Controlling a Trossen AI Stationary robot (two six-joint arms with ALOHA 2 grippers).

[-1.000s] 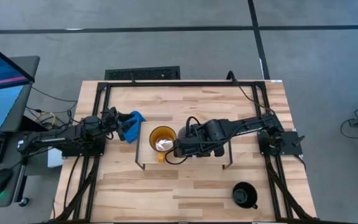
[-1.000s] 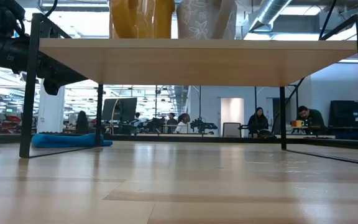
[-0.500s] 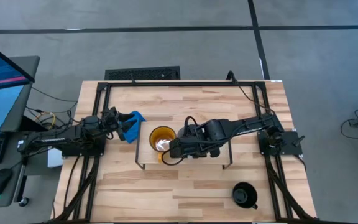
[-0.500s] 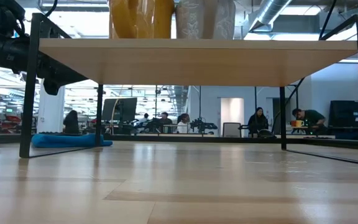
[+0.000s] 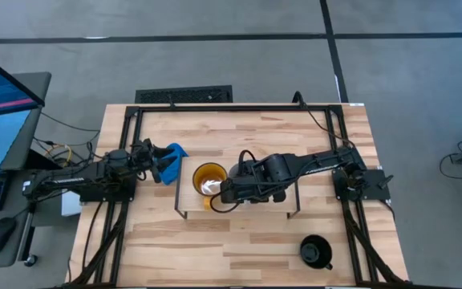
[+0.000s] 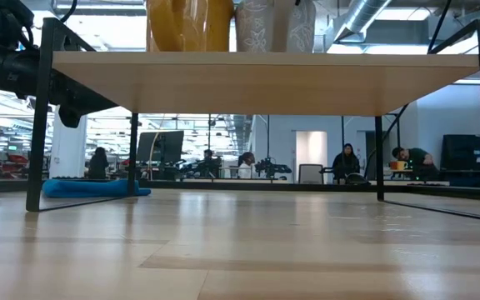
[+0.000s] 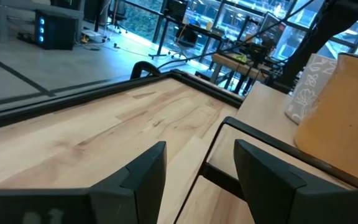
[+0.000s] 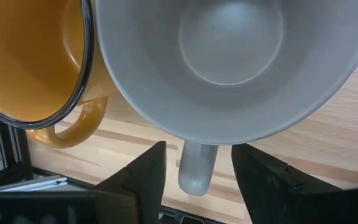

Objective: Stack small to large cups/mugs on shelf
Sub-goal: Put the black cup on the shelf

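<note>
The shelf [image 5: 239,210] [image 6: 257,82] stands mid-table. The yellow-orange mug [image 5: 203,172] [image 6: 188,25] [image 8: 30,56] stands upright near the shelf's left end. The pale grey-white mug [image 6: 273,25] [image 8: 229,62] stands right beside it, mouth up, hidden in the high view under my right gripper [image 5: 224,193]. That gripper [image 8: 197,155] is open above the shelf, its fingers on either side of the grey mug's handle [image 8: 197,165] with a strip of gap each side. The glossy black mug [image 5: 315,251] stands on the tabletop near the near right corner. My left gripper [image 5: 157,164] [image 7: 199,155] waits open off the shelf's left end.
A blue cloth [image 5: 173,152] [image 6: 94,188] lies on the table by the shelf's far left leg, next to my left gripper. The shelf's right half [image 5: 283,201] is bare wood. People and desks show in the room beyond the table [image 6: 344,162].
My right gripper has edged a little toward the table's left, closer to the yellow mug, and then kept nearly still. The grey-white mug has stayed beside the yellow one.
</note>
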